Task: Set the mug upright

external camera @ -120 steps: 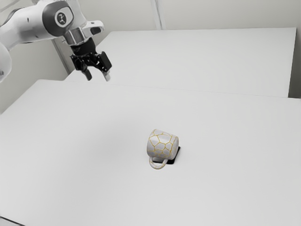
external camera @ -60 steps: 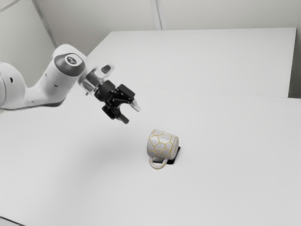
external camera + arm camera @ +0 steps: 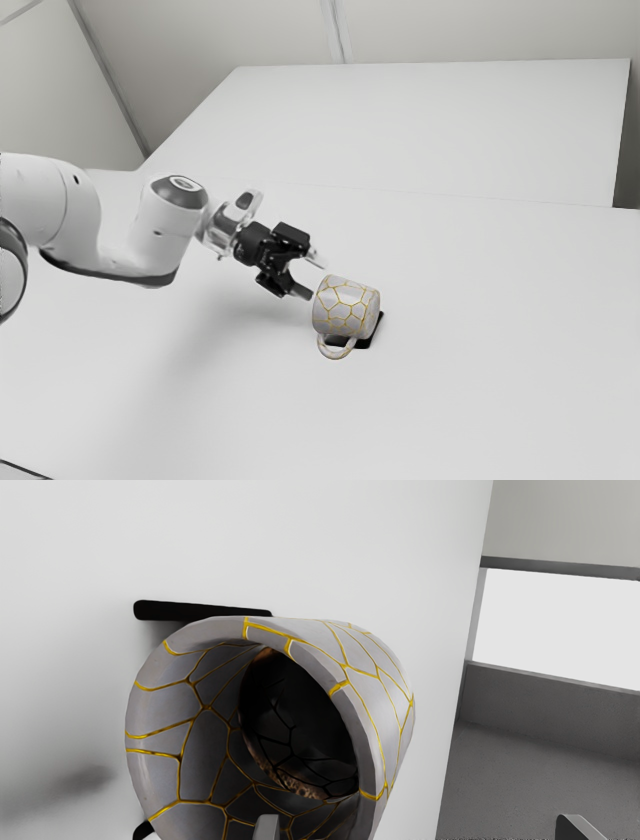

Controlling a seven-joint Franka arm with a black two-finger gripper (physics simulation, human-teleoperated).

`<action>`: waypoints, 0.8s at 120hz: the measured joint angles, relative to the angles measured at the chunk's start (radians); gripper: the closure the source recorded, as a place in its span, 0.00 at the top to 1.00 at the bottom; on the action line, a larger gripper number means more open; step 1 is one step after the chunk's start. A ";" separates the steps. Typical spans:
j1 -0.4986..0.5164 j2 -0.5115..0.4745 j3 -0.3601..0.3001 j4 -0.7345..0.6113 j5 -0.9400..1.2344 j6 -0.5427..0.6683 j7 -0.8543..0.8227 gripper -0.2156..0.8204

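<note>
Slanting in from the exterior view's left, my arm (image 3: 165, 235) stays low over the surface (image 3: 200, 400), so that the end effector (image 3: 312, 278) points at the mug's mouth rather than down on it from above. The end effector is open and grips nothing. In the wrist view one finger (image 3: 267, 827) stands in front of the mouth and the other (image 3: 575, 827) is out past the mug's side. I judge that spread is meant to take the wall between them, one finger inside and one outside; whether either touches yet, I cannot tell.

Next to the right lies the mug (image 3: 345, 308), on its side rather than upright, mouth toward me and base away. Its handle (image 3: 336, 348) is out at the side nearer the exterior camera, away from the fingers, which probably leaves the rim free to pinch. A hold there should let me swing the mouth up over the base, though a shallow pinch could slip or roll it.

Farthest right, a flat black piece (image 3: 375, 335) juts out from under the mug; whether it props the mug, I cannot tell.
</note>
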 joint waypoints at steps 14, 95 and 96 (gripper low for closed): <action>-0.006 0.038 -0.001 -0.005 -0.074 -0.015 0.061 0.79; -0.012 0.041 -0.015 -0.003 -0.179 -0.037 0.263 0.07; -0.012 0.039 -0.015 -0.003 -0.179 -0.037 0.264 0.07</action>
